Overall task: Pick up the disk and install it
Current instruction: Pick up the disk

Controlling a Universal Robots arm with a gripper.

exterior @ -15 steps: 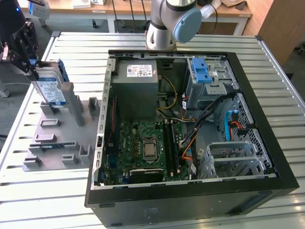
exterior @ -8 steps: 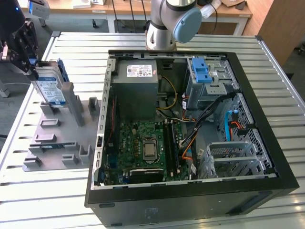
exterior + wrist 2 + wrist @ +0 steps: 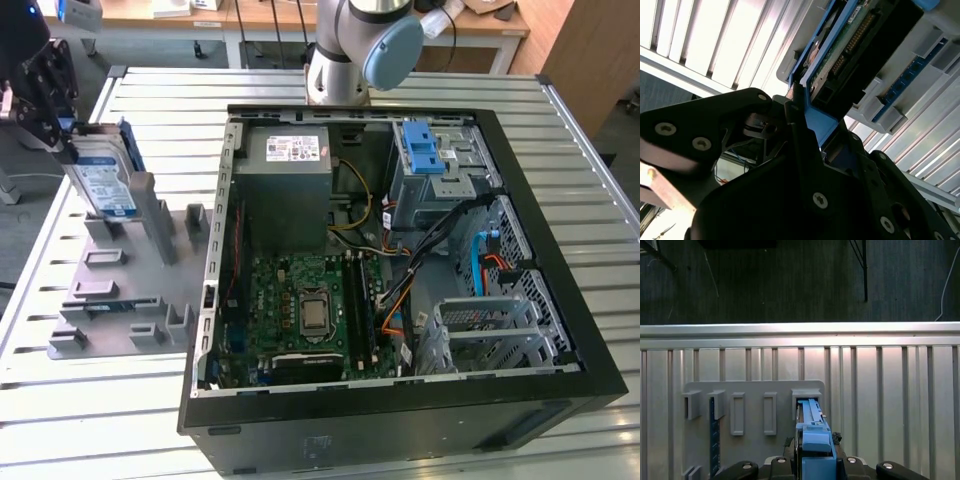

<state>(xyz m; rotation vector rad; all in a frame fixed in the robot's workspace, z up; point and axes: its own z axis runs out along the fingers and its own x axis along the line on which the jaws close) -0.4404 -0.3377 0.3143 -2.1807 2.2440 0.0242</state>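
The disk [image 3: 105, 183] is a silver drive with a white-and-blue label in a blue carrier frame. It stands on edge, leaning, at the tall post of the grey fixture plate [image 3: 110, 290] on the exterior view's left. My black gripper [image 3: 55, 110] is at the disk's upper end. In the second wrist view the gripper [image 3: 812, 125] clamps the blue frame of the disk [image 3: 855, 45], with one finger [image 3: 797, 135] pressed on the frame edge. In the first wrist view the disk's blue edge [image 3: 812, 422] runs out from the gripper [image 3: 815, 452] toward a fixture slot.
An open black computer case [image 3: 560, 400] lies on the slatted metal table [image 3: 90, 420], right of the fixture. Inside are a grey power supply box [image 3: 285, 190], a drive bay with a blue latch [image 3: 425, 150] and a metal drive cage [image 3: 480, 330]. The arm's base [image 3: 340, 60] stands behind the case.
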